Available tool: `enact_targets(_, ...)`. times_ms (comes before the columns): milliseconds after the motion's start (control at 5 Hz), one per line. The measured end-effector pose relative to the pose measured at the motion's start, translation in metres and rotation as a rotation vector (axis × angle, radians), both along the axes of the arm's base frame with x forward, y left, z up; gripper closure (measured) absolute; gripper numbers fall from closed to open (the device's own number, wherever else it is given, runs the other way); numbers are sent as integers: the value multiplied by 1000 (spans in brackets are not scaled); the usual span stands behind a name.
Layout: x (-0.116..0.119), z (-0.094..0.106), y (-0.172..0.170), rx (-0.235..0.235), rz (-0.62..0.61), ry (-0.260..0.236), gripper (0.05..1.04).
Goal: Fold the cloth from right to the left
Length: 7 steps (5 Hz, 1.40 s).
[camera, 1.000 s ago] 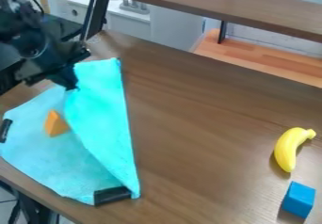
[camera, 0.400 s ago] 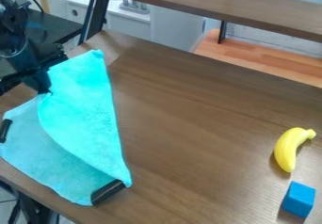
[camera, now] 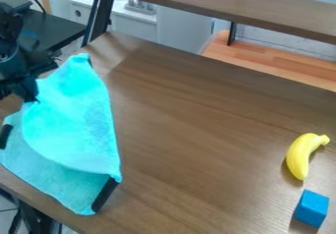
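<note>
The black gripper hangs over the upper left part of the cloth, shut on the cloth's edge. The turquoise cloth lies at the left of the table, its right part lifted and laid over toward the left, with a rounded fold hanging over the lower layer. Its lower layer shows along the bottom left. Black strips edge the cloth at the bottom right and at the far left.
On the brown table, a yellow banana lies at the right, with a blue block below it. A raised wooden shelf crosses the back.
The gripper has moved left with the cloth's edge. The lifted part now reaches farther left and covers the orange block that showed earlier on the cloth.
</note>
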<state>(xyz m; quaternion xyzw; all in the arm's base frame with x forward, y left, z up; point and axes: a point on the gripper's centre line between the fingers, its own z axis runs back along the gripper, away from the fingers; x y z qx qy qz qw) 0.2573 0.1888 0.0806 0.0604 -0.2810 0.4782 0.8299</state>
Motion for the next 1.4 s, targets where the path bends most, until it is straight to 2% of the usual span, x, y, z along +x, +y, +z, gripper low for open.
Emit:
enact_targets(200,-6,-4,6,4,-9,55,1008)
enact_targets(400,-8,-6,9,5,-6,98,856)
enact_targets(600,-7,-10,7,-13,3,113,614)
enact_targets(800,-1,-13,3,9,-8,122,278)
enact_targets(1000,1,-14,-2,1,-12,134,89)
enact_targets(1200,0,-14,-5,-18,-15,154,83)
enact_targets(1400,5,5,-8,-25,-101,272,84)
